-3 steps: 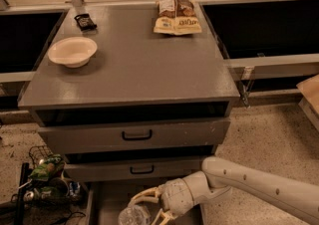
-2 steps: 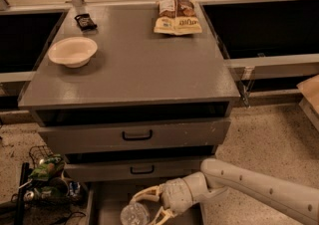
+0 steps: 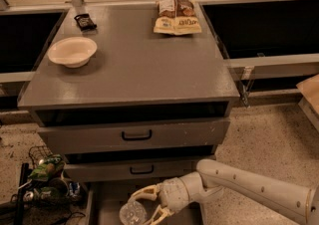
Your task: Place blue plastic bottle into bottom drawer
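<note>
at the near edge, the gripper [image 3: 140, 211] on its pale arm hangs low over the open bottom drawer [image 3: 104, 207], its two fingers clamped on the bottle [image 3: 130, 214]. the bottle is clear plastic, seen end-on as a rounded, glassy shape just above the drawer's flat grey floor. behind it are two closed drawers [image 3: 134, 137] with black handles, then the grey worktop [image 3: 134, 69] with a white bowl [image 3: 73, 51], a small dark packet [image 3: 85, 21] and a snack bag [image 3: 177, 16] at the back.
</note>
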`<state>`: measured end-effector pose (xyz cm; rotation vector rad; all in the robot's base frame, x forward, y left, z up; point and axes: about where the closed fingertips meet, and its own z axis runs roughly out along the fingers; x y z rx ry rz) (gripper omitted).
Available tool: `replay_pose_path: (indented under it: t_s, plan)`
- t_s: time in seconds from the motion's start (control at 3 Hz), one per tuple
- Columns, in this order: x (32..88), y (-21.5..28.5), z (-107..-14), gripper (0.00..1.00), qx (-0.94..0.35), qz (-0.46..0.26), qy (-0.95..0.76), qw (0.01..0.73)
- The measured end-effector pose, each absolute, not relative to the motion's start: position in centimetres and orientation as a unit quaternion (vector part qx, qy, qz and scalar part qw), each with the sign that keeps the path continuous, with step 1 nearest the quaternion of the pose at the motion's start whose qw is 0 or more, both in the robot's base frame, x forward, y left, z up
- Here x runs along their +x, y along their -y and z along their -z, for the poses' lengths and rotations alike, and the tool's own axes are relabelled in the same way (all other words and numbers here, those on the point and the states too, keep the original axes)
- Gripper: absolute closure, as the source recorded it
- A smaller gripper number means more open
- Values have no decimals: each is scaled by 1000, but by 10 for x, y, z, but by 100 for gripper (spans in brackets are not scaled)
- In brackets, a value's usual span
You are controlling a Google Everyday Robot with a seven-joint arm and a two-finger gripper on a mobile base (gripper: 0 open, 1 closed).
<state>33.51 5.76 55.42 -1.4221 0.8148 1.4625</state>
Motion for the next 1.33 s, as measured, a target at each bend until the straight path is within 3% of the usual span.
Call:
replay_pose_path:
  t_s: [1.33]
  plan:
    - [337,-8,-520,100,-527,-570,-367,512]
